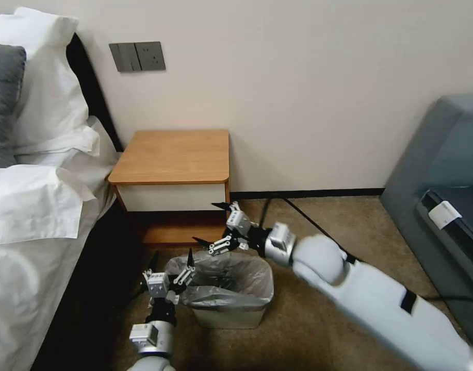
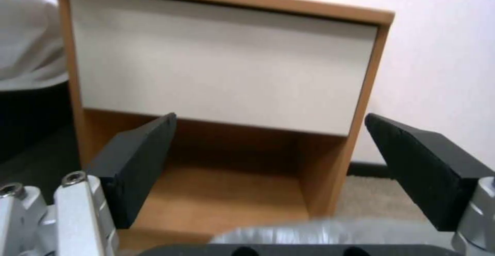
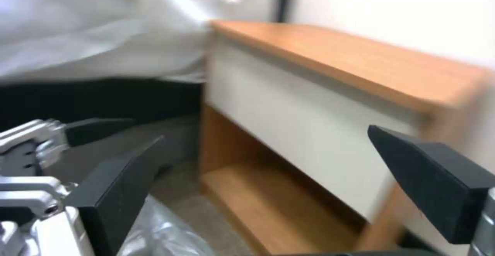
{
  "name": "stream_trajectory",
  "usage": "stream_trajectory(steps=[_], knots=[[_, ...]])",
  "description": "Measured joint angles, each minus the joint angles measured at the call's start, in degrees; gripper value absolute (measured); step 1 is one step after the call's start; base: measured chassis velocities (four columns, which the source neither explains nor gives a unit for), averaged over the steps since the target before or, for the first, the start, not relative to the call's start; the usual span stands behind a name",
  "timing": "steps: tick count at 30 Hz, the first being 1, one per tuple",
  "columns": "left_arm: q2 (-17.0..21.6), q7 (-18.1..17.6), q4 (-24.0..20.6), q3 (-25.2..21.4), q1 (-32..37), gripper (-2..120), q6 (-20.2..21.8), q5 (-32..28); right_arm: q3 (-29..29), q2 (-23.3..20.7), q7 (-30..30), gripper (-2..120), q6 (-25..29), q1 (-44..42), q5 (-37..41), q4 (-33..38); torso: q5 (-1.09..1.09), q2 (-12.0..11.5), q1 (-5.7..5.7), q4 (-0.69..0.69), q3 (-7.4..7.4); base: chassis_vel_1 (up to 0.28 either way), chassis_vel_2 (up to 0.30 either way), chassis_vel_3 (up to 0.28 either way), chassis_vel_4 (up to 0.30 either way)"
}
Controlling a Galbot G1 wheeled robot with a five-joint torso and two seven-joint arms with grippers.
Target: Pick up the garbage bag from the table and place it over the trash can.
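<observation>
The left gripper (image 1: 172, 256) sits at the near-left corner of the trash can (image 1: 229, 315), fingers (image 2: 135, 163) spread apart and gripping nothing; the garbage bag (image 1: 231, 281) lines the trash can, its grey plastic draped over the rim; the trash can stands on the carpet in front of the table (image 1: 174, 154), whose top is bare; the right gripper (image 1: 211, 222) hovers above the far edge of the trash can, just before the table's lower shelf, fingers (image 3: 430, 178) spread wide and empty.
</observation>
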Motion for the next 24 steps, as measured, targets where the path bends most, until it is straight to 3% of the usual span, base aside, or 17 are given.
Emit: stream_trajectory(steps=[9,13,24], knots=[[4.07,3.63,-0.82,-1.28,-1.85,93,1.62,-6.02,12.16,10.69,10.83,100,2.4,-21.82,-6.26,4.26,-0.01,0.0,0.0,0.0,0.0,0.0,0.0,0.0,0.0],[5.39,4.64,-0.94,-1.64,-1.21,93,1.5,-6.63,17.16,17.41,12.16,100,8.33,-30.11,-12.92,4.75,-0.01,0.0,0.0,0.01,0.0,0.0,0.0,0.0,0.0],[6.13,6.64,0.14,-1.72,-0.16,93,-0.07,-6.27,21.71,24.81,12.67,100,19.8,-36.61,-21.23,1.66,0.0,0.0,0.0,0.02,0.0,0.0,0.0,0.0,0.0]])
